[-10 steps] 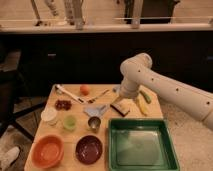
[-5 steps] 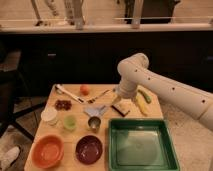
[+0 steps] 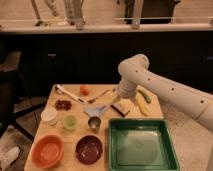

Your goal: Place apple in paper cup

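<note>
The apple (image 3: 84, 89) is a small orange-red fruit lying at the far side of the wooden table (image 3: 150, 112). The paper cup (image 3: 49, 115) is a short white cup standing upright near the table's left edge, well in front and to the left of the apple. My gripper (image 3: 116, 99) hangs from the white arm (image 3: 150, 82) over the far middle of the table. It is to the right of the apple, apart from it and far from the cup. Nothing shows in it.
A pale green cup (image 3: 70, 122) and a small metal cup (image 3: 94, 123) stand beside the paper cup. A berry cluster (image 3: 63, 104), utensils (image 3: 67, 93), a grey cloth (image 3: 95, 110), a brown block (image 3: 121, 108), an orange bowl (image 3: 47, 151), a dark red bowl (image 3: 90, 149) and a green tray (image 3: 142, 145) fill the table.
The arm has essentially not moved, and the gripper is no nearer the apple. The objects on the table have not moved.
</note>
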Motion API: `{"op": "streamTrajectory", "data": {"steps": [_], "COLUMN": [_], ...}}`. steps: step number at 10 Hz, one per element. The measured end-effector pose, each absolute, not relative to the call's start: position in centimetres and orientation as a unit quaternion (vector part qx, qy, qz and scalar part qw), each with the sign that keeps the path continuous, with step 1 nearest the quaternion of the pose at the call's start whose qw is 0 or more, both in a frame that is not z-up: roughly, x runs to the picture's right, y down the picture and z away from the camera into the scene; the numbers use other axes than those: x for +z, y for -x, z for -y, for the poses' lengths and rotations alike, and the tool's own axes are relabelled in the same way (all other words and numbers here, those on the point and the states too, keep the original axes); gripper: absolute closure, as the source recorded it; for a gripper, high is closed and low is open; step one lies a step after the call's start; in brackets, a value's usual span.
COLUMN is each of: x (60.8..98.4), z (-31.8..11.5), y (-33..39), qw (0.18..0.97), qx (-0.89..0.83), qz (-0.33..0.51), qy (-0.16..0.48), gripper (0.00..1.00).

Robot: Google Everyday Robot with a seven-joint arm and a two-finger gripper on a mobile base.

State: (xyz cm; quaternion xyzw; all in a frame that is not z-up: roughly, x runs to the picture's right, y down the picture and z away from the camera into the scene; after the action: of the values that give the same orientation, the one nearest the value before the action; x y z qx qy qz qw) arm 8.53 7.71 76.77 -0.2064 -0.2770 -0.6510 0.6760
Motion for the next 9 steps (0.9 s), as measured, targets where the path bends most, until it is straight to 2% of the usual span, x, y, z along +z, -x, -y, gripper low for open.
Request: {"op": "streamTrajectory", "data": {"steps": [3,9], "x": [80.0,83.4], "z": [-5.9,-3.6], "y": [-4.4,-1.2], "qw": [0.651,0.656], "qx": [-0.672,-0.682], "qz": [0.295,0.285], "qy": [0.194,0.156], "gripper": [0.2,0.2]}}
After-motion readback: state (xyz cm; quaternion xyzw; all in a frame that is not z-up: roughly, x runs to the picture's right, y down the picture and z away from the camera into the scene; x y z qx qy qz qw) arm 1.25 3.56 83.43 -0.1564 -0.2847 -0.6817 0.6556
